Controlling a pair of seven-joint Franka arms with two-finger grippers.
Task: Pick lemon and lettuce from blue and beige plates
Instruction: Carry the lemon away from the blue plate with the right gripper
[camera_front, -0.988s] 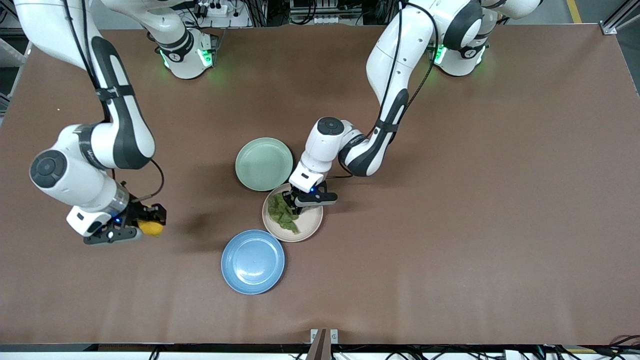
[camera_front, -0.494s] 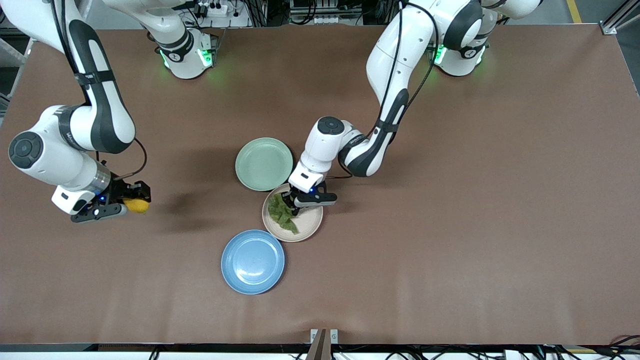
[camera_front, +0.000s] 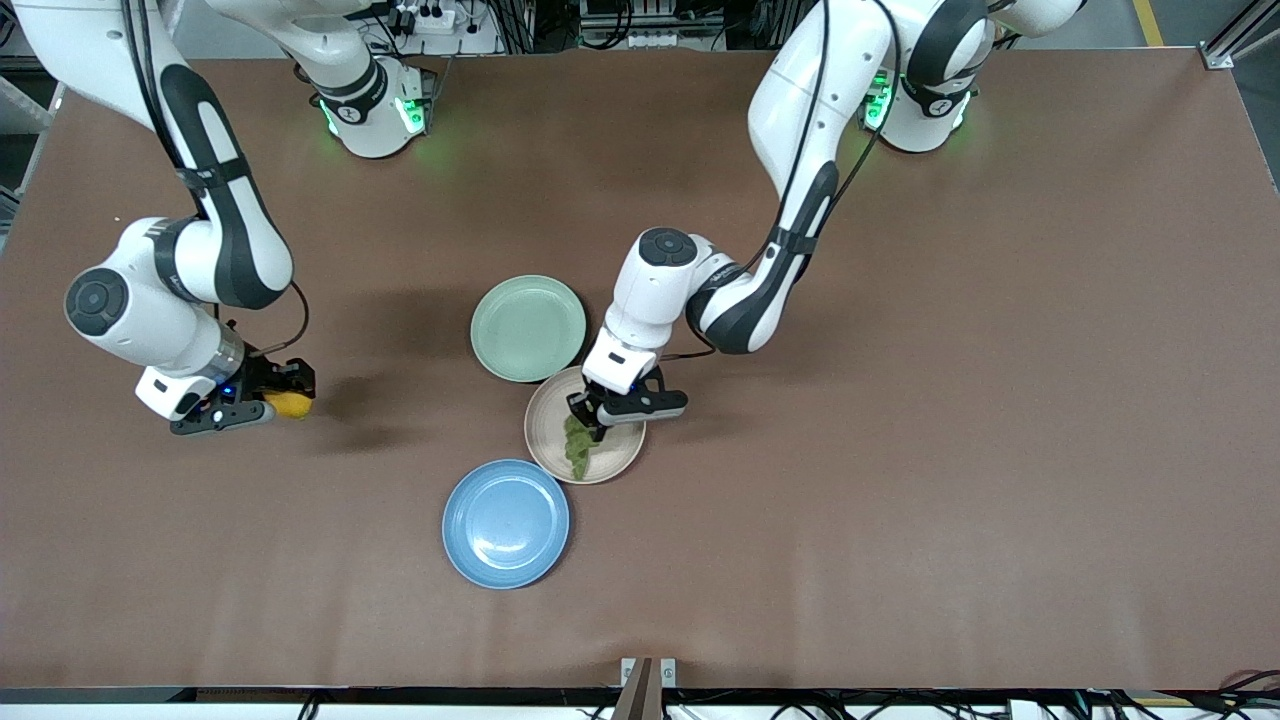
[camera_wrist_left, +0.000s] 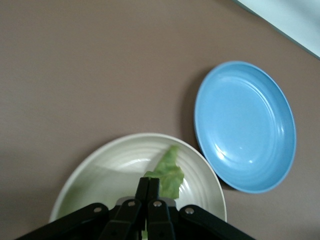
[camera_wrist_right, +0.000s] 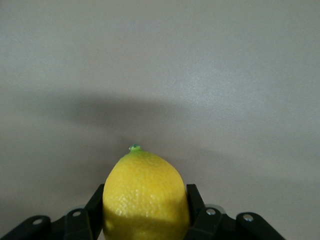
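My left gripper (camera_front: 592, 418) is shut on the lettuce (camera_front: 577, 448) and holds it hanging just over the beige plate (camera_front: 545, 440). In the left wrist view the green leaf (camera_wrist_left: 169, 173) shows past the closed fingertips (camera_wrist_left: 154, 186) above the beige plate (camera_wrist_left: 110, 170). The blue plate (camera_front: 506, 523) lies bare, nearer the front camera, and shows in the left wrist view (camera_wrist_left: 245, 125). My right gripper (camera_front: 283, 401) is shut on the lemon (camera_front: 289, 404) over bare table toward the right arm's end. The yellow lemon (camera_wrist_right: 146, 195) fills the space between its fingers.
A pale mint-green plate (camera_front: 528, 328) lies bare beside the beige plate, farther from the front camera. The brown table (camera_front: 900, 450) stretches open toward the left arm's end and along its front edge.
My left gripper has lifted the lettuce off the beige plate, so the leaf now hangs bunched. My right gripper with the lemon swung outward, then came back a little and lower.
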